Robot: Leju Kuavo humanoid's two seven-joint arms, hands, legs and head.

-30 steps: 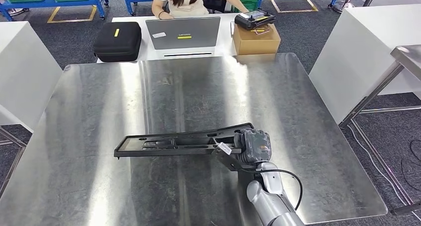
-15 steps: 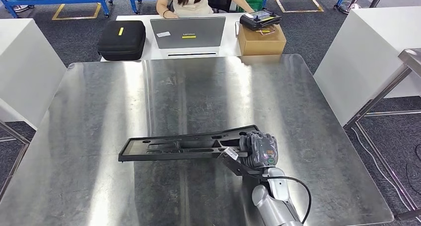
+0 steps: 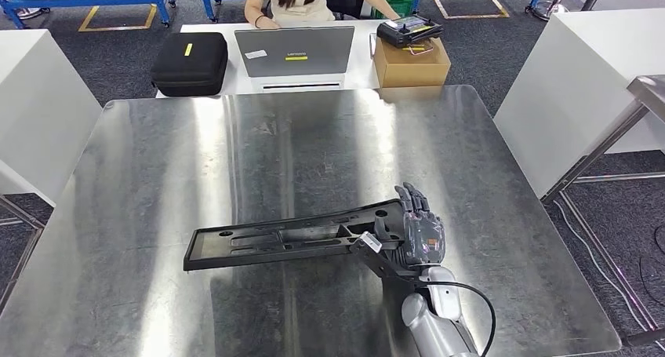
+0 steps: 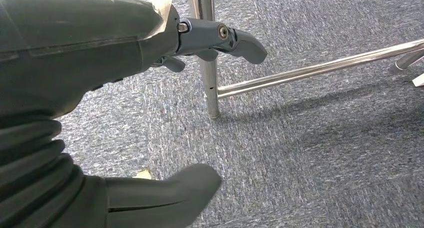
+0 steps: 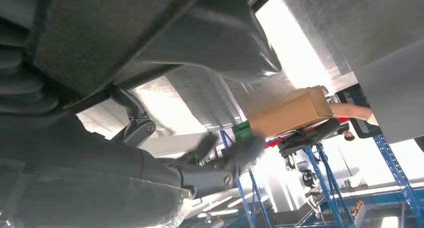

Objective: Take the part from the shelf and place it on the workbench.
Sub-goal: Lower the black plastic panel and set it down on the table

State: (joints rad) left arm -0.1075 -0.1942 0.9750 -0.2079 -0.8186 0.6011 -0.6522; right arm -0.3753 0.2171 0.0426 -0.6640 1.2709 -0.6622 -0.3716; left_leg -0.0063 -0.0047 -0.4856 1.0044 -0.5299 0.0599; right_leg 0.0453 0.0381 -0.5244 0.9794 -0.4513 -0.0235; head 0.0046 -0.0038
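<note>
Your head view has the steel tabletop with the long black part at its near edge. The right hand sits at its right end, fingers extended; whether it holds the part you cannot tell. Your left wrist view shows the left hand over carpet, fingers apart, empty.

You are looking at very little legible text: well beyond the right hand, a small logo is showing on the grey laptop lid, too small to read.
</note>
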